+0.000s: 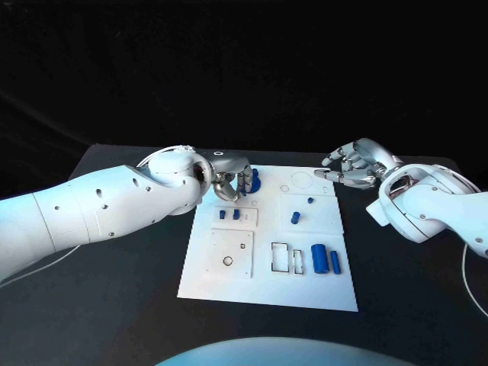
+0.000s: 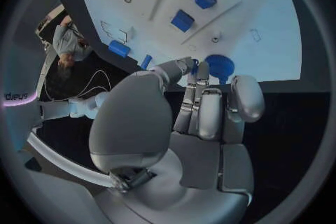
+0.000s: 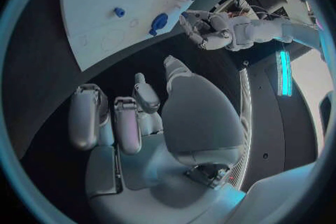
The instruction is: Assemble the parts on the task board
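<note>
On the black table [image 1: 123, 305] the white task board [image 1: 268, 286] carries small blue parts [image 1: 325, 259], judged light, rigid, best pinched across their sides; left robot hand [image 1: 229, 177] fingers touch one, grip uncertain; right robot hand [image 1: 354, 166] curled, empty.

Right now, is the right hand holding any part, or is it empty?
Empty. The right hand hangs by the task board's far right corner, fingers loosely curled with nothing between them in the right wrist view.
</note>
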You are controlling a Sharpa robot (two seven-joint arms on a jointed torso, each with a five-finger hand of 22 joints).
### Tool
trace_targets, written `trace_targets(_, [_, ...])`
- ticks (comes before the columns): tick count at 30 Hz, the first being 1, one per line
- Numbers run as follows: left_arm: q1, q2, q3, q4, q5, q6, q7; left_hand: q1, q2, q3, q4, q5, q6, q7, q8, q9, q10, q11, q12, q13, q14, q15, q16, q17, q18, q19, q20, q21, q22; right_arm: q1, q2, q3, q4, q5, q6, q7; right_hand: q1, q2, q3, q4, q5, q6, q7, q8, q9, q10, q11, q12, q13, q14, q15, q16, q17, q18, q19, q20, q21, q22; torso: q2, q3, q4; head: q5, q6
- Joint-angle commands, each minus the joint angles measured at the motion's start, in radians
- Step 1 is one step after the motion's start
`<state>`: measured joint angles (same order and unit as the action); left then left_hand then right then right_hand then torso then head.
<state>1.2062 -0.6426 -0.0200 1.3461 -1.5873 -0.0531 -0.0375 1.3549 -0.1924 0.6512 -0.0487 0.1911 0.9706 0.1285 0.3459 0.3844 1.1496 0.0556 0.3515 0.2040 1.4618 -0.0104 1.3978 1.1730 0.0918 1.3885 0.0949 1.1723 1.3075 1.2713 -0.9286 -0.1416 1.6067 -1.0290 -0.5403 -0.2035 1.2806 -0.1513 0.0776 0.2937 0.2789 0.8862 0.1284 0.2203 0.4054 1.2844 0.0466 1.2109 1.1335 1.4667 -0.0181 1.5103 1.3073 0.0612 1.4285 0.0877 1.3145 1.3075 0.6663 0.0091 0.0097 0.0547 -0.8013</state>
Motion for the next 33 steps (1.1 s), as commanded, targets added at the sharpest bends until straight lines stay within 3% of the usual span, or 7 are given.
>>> trace_targets(1, [0.001, -0.005, 0.002, -0.005, 0.026, 0.026, -0.006, -0.010, 0.000, -0.005, -0.004, 0.001, 0.003, 0.000, -0.002, 0.002, 0.008, -0.001, -0.005, -0.001, 0.019, -0.004, 0.000, -0.002, -0.007, 0.003, -0.001, -0.003, 0.146, -0.001, 0.000, 0.000, 0.000, -0.013, 0.003, 0.005, 0.010, -0.001, 0.003, -0.003, 0.005, -0.004, 0.001, 0.005, 0.001, 0.001, 0.001, -0.002, 0.001, 0.071, -0.004, -0.001, 0.120, 0.005, -0.001, -0.001, -0.001, 0.102, 0.002, 0.0000, -0.0003, 0.003, 0.000])
trace_targets(19, [-0.001, 0.005, -0.002, -0.076, 0.018, 0.087, -0.013, -0.013, -0.002, -0.007, -0.005, 0.002, 0.003, 0.000, -0.004, 0.002, 0.009, 0.000, -0.010, -0.002, 0.017, -0.004, -0.002, -0.006, -0.006, 0.002, -0.001, -0.007, 0.146, -0.001, 0.001, 0.000, 0.000, -0.013, 0.004, 0.005, 0.010, -0.001, 0.003, -0.003, 0.005, -0.004, 0.001, 0.005, 0.001, 0.001, 0.001, -0.002, 0.001, 0.071, -0.004, -0.001, 0.120, 0.005, -0.001, -0.001, -0.001, 0.102, 0.003, 0.0007, -0.0033, 0.008, -0.002])
trace_targets(33, [-0.004, 0.016, -0.007, -0.089, 0.017, 0.105, -0.014, -0.015, -0.001, -0.009, -0.006, 0.000, 0.003, 0.000, -0.006, 0.003, 0.011, 0.000, -0.013, -0.002, 0.016, -0.004, -0.003, -0.007, -0.006, 0.000, -0.001, -0.010, 0.145, -0.001, 0.001, 0.000, 0.001, -0.015, 0.004, 0.004, 0.010, -0.001, 0.003, -0.003, 0.005, -0.004, 0.001, 0.005, 0.001, 0.001, 0.001, -0.002, 0.001, 0.071, -0.004, -0.001, 0.120, 0.005, -0.001, -0.001, -0.001, 0.102, 0.002, 0.0016, -0.0038, 0.007, -0.005])
